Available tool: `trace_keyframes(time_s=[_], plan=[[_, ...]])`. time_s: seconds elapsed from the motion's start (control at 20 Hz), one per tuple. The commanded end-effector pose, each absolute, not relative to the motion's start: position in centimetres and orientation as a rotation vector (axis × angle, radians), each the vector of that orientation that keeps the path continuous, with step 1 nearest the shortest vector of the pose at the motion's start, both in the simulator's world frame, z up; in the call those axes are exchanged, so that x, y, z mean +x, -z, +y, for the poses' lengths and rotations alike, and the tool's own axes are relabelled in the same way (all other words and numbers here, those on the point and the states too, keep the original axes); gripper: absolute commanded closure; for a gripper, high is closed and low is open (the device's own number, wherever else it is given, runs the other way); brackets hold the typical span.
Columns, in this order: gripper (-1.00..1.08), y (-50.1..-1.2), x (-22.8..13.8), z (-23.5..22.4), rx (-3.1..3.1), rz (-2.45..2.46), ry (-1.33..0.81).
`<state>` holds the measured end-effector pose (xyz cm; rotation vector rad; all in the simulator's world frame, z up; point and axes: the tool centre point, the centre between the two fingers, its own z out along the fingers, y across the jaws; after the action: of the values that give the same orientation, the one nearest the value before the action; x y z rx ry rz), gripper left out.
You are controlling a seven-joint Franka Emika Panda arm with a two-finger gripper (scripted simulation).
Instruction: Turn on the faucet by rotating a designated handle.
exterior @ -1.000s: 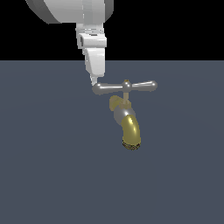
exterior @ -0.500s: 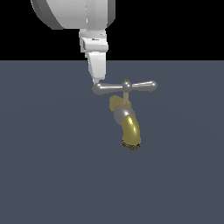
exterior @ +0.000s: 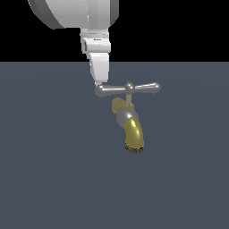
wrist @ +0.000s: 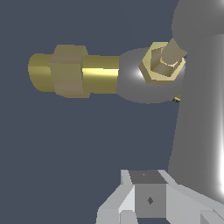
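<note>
Faucet (exterior: 129, 120) parts line up across the exterior view, starting at its left with the white gripper (exterior: 99, 83), which hangs down from the big white arm (exterior: 76, 13) and meets the near bulbous end of the handle (exterior: 127, 89) with its tip. Whether its fingers are spread or pressed together cannot be told, since they read as a single white block. The silver crossbar runs level toward the exterior view's right on a thin brass stem. Below it, the gold spout (exterior: 133, 132) curves down to a dark mesh mouth, near the middle of the flat slate-grey ground (exterior: 44, 179). In the wrist view the crossbar (wrist: 199, 96) looms close beside a brass hex nut (wrist: 161, 62)
</note>
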<state>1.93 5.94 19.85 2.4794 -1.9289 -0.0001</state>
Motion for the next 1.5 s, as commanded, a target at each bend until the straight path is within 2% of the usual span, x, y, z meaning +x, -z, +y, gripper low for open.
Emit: trace_keyframes(time_s=[0.0,1.05,1.15,1.45], plan=[[1.08,-19.8,1.2,5.8,2.479,-1.929,0.0],[1.08,-19.9,-5.2,4.8,2.479,-1.93,0.0],[1.08,-19.9,-4.8,5.4,2.491,-1.922,-0.004],[1.08,-19.9,-6.2,3.5,2.489,-1.924,-0.004]])
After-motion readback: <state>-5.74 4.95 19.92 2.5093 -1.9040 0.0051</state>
